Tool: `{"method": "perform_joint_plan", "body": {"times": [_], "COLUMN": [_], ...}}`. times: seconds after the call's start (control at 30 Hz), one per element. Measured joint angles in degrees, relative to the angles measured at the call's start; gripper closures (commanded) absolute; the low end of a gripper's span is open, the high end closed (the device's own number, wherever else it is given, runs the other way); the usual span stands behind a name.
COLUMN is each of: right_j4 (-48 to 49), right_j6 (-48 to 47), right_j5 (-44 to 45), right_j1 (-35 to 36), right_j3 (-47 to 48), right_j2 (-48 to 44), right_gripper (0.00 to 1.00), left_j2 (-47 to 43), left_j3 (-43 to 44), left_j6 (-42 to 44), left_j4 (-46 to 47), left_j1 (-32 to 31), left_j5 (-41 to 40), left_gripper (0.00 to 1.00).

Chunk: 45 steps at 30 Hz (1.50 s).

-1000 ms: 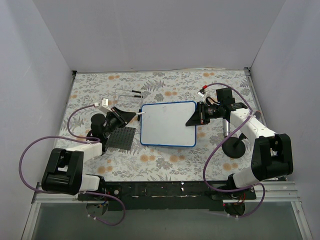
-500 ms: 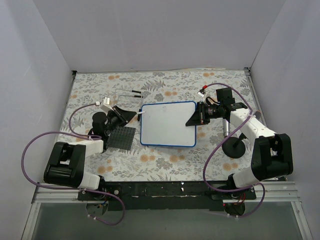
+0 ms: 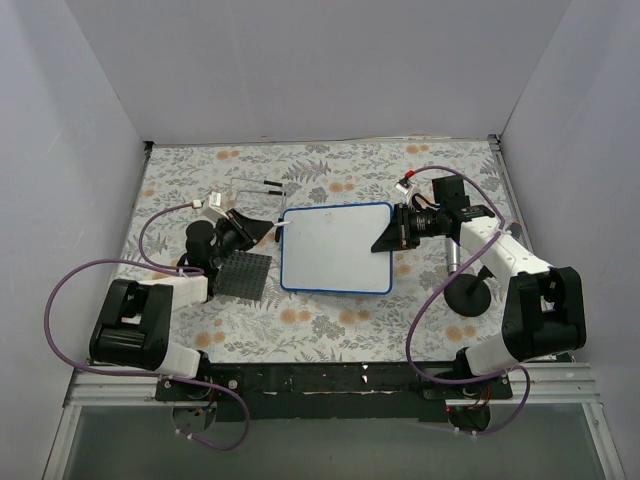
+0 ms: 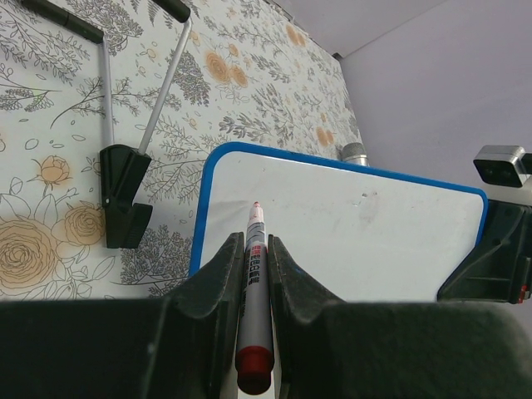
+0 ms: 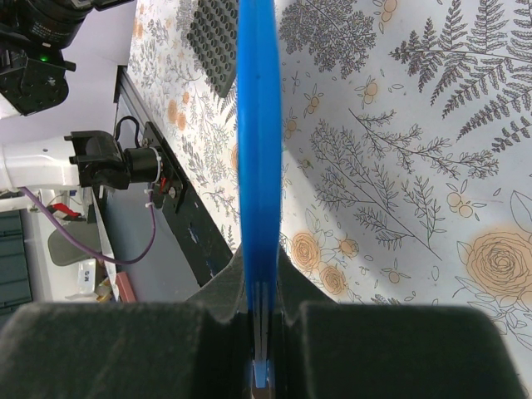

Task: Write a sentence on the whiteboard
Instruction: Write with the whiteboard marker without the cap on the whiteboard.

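Observation:
The whiteboard point(image 3: 335, 248), white with a thin blue rim, is held up above the middle of the table. Its surface is blank; no red lettering shows on it. My left gripper point(image 3: 268, 228) is shut on a red-capped marker point(image 4: 253, 291), whose tip point(image 4: 256, 205) sits just inside the board's left edge point(image 4: 202, 218). My right gripper point(image 3: 390, 238) is shut on the board's right rim, seen edge-on as a blue strip point(image 5: 258, 166) between the fingers.
A dark grey studded plate point(image 3: 241, 276) lies under the left arm. A thin wire stand with black tips point(image 3: 262, 186) and a black clip point(image 4: 125, 195) lie behind and to the left of the board. A black round-based post point(image 3: 466, 292) stands at the right.
The left arm's base link and cable have shifted a little; the marker stays at the board's left edge. The right arm has not moved.

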Motion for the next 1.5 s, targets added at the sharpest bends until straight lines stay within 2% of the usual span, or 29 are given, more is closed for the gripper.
{"method": "perform_joint_plan", "body": {"times": [1.5], "right_j4": [0.0], "right_j6": [0.3], "right_j5": [0.0], "right_j1": [0.0], "right_j3": [0.0], "right_j2": [0.0], "right_gripper": [0.99], "left_j2": [0.9], "left_j3": [0.3], "left_j6": [1.9], "left_j4": [-1.5], "left_j1": [0.0], "left_j5": [0.7], "left_gripper": [1.00]}}
